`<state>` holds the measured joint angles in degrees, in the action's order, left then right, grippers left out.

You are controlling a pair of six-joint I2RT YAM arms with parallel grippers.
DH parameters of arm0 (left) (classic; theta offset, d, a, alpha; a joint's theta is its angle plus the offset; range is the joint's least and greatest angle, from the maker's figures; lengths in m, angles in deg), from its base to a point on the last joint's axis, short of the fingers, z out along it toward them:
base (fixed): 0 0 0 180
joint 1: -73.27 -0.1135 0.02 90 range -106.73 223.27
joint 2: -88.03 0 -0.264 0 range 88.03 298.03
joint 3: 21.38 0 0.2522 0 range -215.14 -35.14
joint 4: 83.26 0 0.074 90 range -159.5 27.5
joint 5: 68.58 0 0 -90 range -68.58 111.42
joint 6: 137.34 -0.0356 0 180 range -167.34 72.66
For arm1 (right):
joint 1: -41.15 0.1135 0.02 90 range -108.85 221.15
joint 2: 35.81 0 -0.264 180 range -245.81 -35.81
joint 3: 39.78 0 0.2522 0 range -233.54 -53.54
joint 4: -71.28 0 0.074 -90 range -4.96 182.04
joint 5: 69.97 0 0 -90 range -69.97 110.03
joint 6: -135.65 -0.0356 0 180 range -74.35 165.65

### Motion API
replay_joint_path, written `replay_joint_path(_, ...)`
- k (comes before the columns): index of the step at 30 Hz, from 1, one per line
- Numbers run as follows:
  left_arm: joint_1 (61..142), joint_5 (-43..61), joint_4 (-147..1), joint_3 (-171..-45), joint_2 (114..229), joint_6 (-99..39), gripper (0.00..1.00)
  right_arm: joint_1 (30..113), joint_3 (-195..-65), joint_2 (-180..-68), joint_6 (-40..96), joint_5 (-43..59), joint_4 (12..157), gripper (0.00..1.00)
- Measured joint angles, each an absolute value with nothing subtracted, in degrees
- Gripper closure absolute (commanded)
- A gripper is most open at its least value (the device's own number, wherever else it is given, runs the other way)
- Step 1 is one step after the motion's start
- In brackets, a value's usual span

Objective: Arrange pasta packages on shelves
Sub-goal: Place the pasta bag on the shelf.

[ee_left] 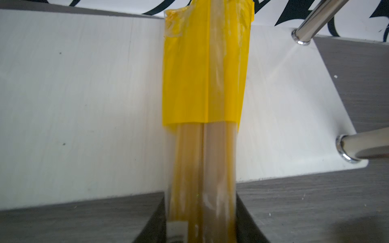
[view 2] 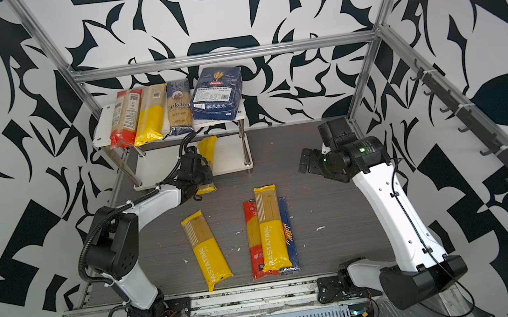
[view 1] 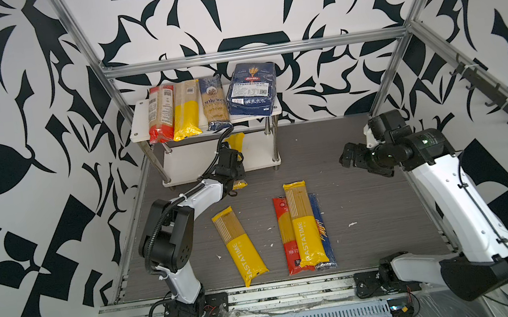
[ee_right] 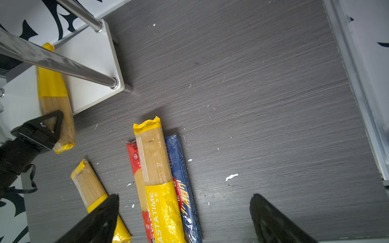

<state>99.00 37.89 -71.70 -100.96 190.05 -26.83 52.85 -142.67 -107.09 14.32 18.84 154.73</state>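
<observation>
Since the pack (ee_left: 204, 73) is looking stiff but slick, the left hand (ee_left: 201, 223) is clamping its clear part. The right hand (ee_right: 185, 218) is gaping.

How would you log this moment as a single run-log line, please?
left jaws: shut on yellow spaghetti pack, tip over lower board | right jaws: open, empty | top board: four packs | table: four loose packs

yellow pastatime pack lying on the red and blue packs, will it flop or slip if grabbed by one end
Probably fairly stiff: the yellow pack shows straight spaghetti strands, so it should sag little. Its glossy film looks slippery, so a push may slide it off the red pack and blue pack beneath. Flattish, so unlikely to roll.
</observation>
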Motion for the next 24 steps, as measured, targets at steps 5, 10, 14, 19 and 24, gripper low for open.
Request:
replay_joint_path(5,98.8,36.8,-72.9,-105.1,193.2,-26.8,1.0,52.9,-142.7,-105.7,13.8,20.3,156.1,0.01)
replay_joint_path(10,98.6,35.6,-73.7,-108.9,196.4,-26.6,1.0,52.9,-142.7,-102.9,12.7,21.8,157.8,0.01)
replay_joint_path(14,98.5,34.3,-74.0,-111.8,199.2,-26.0,1.0,52.9,-142.7,-101.0,12.0,23.0,158.8,0.01)
replay_joint_path(19,98.5,32.4,-74.2,-114.8,202.3,-24.4,1.0,52.9,-142.7,-99.2,10.9,24.5,160.5,0.0)
replay_joint_path(24,98.5,31.2,-75.3,-116.0,203.6,-22.6,1.0,52.9,-142.7,-97.5,9.9,25.8,161.9,0.0)
